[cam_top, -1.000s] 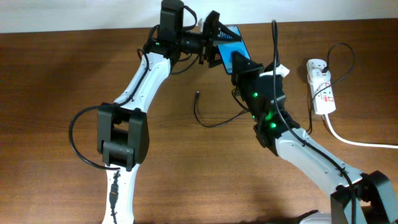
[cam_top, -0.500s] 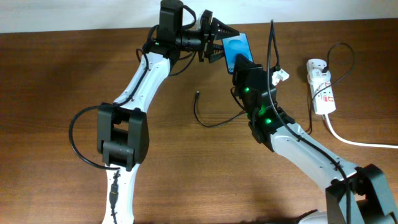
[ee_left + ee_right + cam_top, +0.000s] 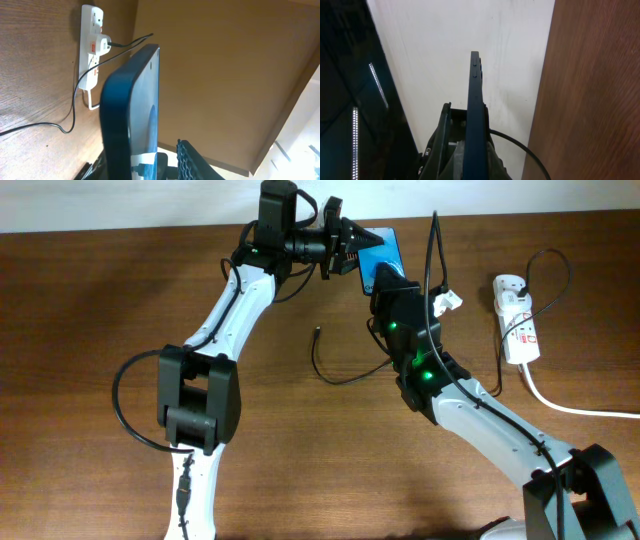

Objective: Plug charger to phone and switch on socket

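Blue-screened phone (image 3: 386, 251) clamped in right pincer (image 3: 384, 277); left pincer (image 3: 362, 250) straddles its other end, whether gripping unclear.

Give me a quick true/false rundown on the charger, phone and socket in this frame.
1. The charger has its connector tip lying loose on the table, not in the phone. True.
2. The phone lies flat on the table. False: it is lifted, edge-on between the fingers of the right gripper, with the left gripper right at it.
3. A black cable is plugged into the socket. True.
4. The socket sits on the left arm's side. False: it lies at the right edge, beyond the right arm.
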`<state>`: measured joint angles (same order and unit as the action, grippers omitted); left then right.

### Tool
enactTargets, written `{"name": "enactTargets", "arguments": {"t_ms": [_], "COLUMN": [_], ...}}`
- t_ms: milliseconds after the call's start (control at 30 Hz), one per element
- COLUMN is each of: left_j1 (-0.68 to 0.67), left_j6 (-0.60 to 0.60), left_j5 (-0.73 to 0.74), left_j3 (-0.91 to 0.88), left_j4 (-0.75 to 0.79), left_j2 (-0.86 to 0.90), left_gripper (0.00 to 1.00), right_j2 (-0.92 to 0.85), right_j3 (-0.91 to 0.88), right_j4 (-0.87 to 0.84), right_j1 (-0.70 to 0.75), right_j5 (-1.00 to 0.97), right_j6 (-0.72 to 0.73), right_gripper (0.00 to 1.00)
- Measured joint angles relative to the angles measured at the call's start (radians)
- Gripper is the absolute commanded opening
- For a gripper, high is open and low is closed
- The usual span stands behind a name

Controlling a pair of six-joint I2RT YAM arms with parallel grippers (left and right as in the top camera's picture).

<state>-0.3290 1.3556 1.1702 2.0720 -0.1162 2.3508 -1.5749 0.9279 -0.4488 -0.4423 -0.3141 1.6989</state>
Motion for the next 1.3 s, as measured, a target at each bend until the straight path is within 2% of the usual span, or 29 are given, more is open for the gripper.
{"name": "enactTargets", "arguments": {"t_ms": [200,333,400,467,500,700,733,767,867,933,1000,1033,1100,1133,1167,1200,1267,1300], "left_j1": [0.000,0.001,0.001,0.001,0.003,0.071,0.096,0.114,0.225,0.296,0.362,0.390,0.463,0.497,0.509,0.526,0.526,0.525], "left_j6": [-0.007,-0.012,-0.011,-0.012,-0.012,-0.024,-0.051,-0.075,-0.165,-0.272,-0.368,-0.415,-0.546,-0.661,-0.727,-0.856,-1.031,-1.081], "left_j5": [0.000,0.000,0.000,0.001,0.001,0.023,0.023,0.026,0.065,0.119,0.166,0.177,0.185,0.174,0.143,0.067,-0.060,-0.105], "left_j3": [0.000,0.000,0.000,0.000,0.000,0.000,0.000,0.000,0.000,0.000,0.001,0.000,0.002,0.002,0.006,0.003,0.004,0.004], "left_j4": [-0.003,0.002,0.002,-0.001,-0.002,-0.002,0.000,0.001,0.002,-0.004,-0.099,-0.148,-0.271,-0.386,-0.457,-0.591,-0.735,-0.767], "left_j2": [0.000,0.000,0.000,0.000,0.000,0.000,0.000,0.000,0.000,0.000,0.000,0.000,0.000,0.000,0.000,0.000,0.001,0.001], "left_gripper": [0.01,0.00,0.00,0.00,0.00,0.00,0.00,0.00,0.00,0.00,0.00,0.00,0.00,0.00,0.00,0.00,0.00,0.00], "right_j2": [0.000,0.000,0.000,0.000,0.000,0.000,0.000,0.000,-0.001,-0.001,0.002,0.003,0.004,0.003,0.003,0.003,0.003,0.003], "right_j3": [0.007,0.008,0.008,0.008,0.008,0.012,0.012,0.012,0.013,0.013,0.016,0.020,0.022,0.017,0.018,0.017,0.023,0.032], "right_j4": [-0.011,-0.010,-0.010,-0.008,-0.008,0.016,0.023,0.030,0.110,0.170,0.243,0.386,0.590,0.636,0.667,0.682,0.712,0.780], "right_j1": [0.000,0.000,0.000,0.000,0.000,-0.017,-0.017,-0.017,-0.017,-0.017,-0.016,-0.017,-0.017,-0.016,-0.016,-0.016,-0.016,-0.016], "right_j5": [0.000,0.000,0.001,0.005,0.023,0.090,0.096,0.103,0.166,0.254,0.373,0.454,0.516,0.526,0.542,0.583,0.642,0.652], "right_j6": [0.031,0.045,0.045,0.021,0.013,-0.006,-0.025,-0.060,-0.185,-0.291,-0.479,-0.608,-0.763,-0.816,-0.873,-0.967,-1.098,-1.146], "right_gripper": [0.04,0.04,0.14,0.15,0.21,0.39,0.45,0.47,0.50,0.52,0.52,0.55,0.58,0.60,0.64,0.67,0.67,0.68]}}
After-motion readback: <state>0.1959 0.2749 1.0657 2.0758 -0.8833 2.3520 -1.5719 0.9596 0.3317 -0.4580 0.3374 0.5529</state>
